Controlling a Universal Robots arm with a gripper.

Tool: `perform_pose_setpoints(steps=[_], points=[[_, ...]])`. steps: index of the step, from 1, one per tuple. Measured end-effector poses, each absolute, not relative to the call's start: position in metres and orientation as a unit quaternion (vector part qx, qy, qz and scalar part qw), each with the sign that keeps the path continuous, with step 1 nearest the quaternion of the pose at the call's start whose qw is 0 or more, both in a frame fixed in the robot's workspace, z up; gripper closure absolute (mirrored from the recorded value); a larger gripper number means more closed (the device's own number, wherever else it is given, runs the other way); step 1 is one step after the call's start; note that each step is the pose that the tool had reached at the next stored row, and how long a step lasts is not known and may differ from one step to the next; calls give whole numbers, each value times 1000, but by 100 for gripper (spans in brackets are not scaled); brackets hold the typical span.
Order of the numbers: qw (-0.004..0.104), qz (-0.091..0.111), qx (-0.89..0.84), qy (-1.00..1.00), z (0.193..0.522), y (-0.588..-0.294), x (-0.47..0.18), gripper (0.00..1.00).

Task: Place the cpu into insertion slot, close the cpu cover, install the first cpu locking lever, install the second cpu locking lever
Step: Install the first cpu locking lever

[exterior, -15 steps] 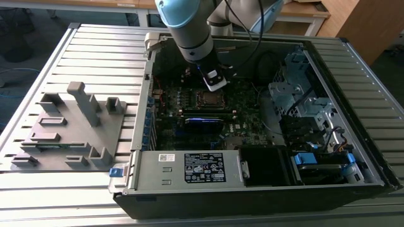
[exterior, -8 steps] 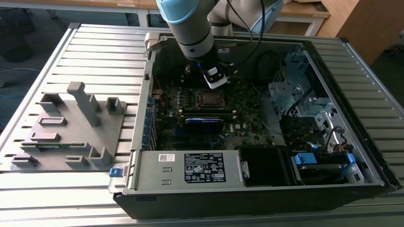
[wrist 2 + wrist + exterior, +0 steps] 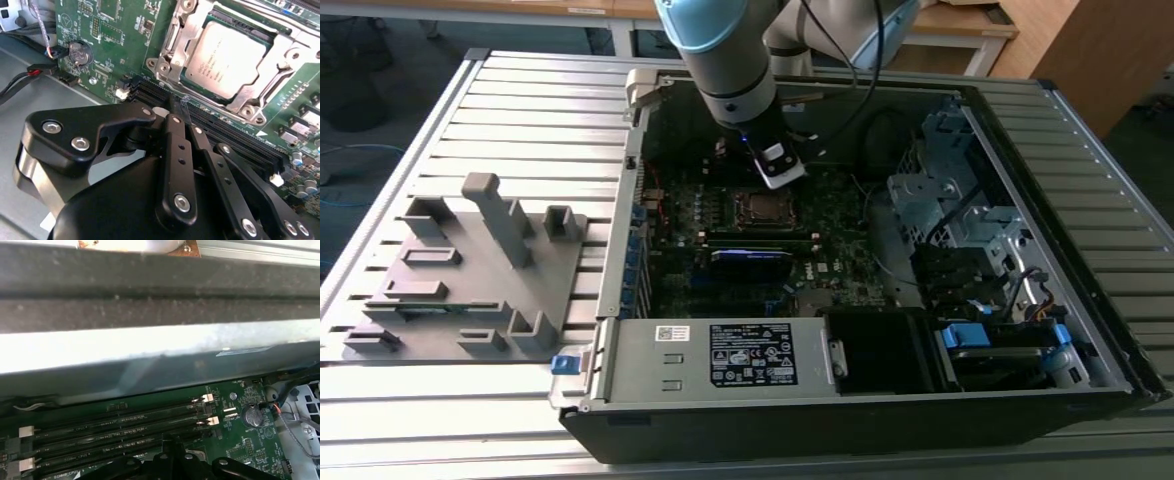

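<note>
Arm point(image 3: 720, 50) reaching steeply down into the open computer case point(image 3: 1067, 110) on the slatted surface point(image 3: 520, 110). Claw point(image 3: 175, 107), its fingers drawn together on nothing, hovers over the memory slots point(image 3: 225, 135) just beside the insertion slot point(image 3: 761, 207). The cpu point(image 3: 227, 55) lies seated there, with the cpu cover point(image 3: 176, 40) flat around it. A white printed label point(image 3: 754, 354) is near the case edge.

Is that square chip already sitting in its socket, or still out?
In. The cpu lies flat on the board, the silvery cpu cover framing its edges.
</note>
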State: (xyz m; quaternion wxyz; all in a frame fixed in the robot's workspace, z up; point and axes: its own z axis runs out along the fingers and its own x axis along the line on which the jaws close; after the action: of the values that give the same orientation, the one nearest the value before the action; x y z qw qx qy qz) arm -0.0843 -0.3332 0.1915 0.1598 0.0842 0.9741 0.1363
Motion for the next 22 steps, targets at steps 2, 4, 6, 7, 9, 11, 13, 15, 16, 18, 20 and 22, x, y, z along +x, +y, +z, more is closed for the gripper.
perform_pose_setpoints(steps=[2,4,6,7,9,11,13,15,16,18,20,22], points=[[160,136,84,974,190,-333,-84,90],[160,136,84,974,187,-333,-84,90],[160,136,84,974,185,-334,-84,90],[160,136,84,974,185,-334,-84,90],[160,136,84,974,185,-334,-84,90],[160,136,84,974,185,-333,-83,90],[160,136,84,974,185,-334,-79,90],[160,136,84,974,185,-334,-79,90],[160,136,84,974,185,-334,-78,90],[160,136,84,974,185,-334,-78,90],[160,136,84,974,185,-336,-78,90],[160,136,84,974,185,-337,-78,90]])
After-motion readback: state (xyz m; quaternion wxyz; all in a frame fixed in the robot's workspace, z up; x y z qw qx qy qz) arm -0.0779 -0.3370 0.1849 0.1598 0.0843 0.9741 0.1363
